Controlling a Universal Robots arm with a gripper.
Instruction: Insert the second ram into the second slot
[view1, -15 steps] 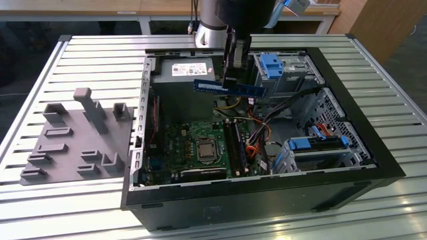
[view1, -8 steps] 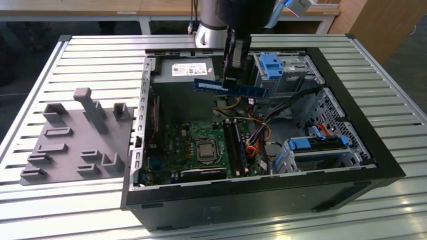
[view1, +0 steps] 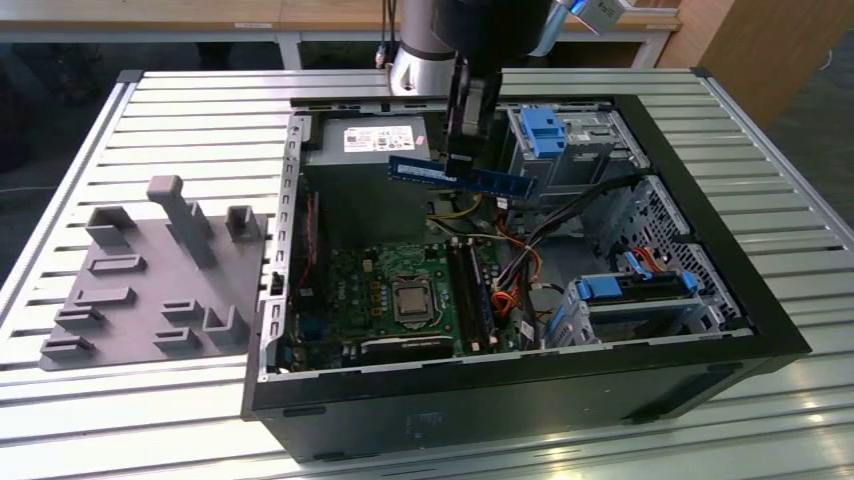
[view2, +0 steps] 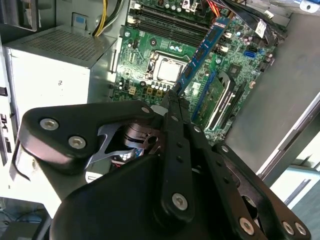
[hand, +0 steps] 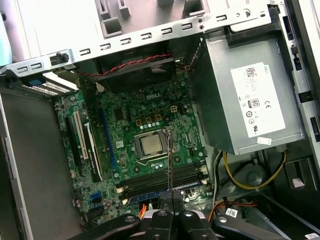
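**Blue stick held aloft over the open case**

The gripper (view1: 461, 160) hangs over the open computer case (view1: 747, 300) with its jaws closed on the second ram (view1: 461, 175). It pinches the flat faces near the middle of the upper long edge. The stick lies level and well above the motherboard (view1: 387, 290), touching nothing but the fingers. It sits nearer the power supply (view1: 374, 140) than the memory slots (view1: 474, 285).

In the second wrist view the stick (view2: 202, 50) runs out from between the closed fingertips (view2: 172, 106) over the green board. In the first wrist view it shows edge-on as a thin line (hand: 169, 160). That line crosses the slots (hand: 160, 177) beside the processor socket (hand: 150, 145). A blue strip (hand: 150, 193) along one slot may be a stick already seated, though the angle is too flat to be sure.

The stick looks light, thin and stiff, so it should carry without sagging. I judge it fragile all the same, with small chips on its faces and a contact edge that should stay untouched. The present hold suits it: central, on the faces, with the lower edge left free. A central grip also keeps the stick from tipping end to end. The smooth faces could slide between the pads under a downward push.
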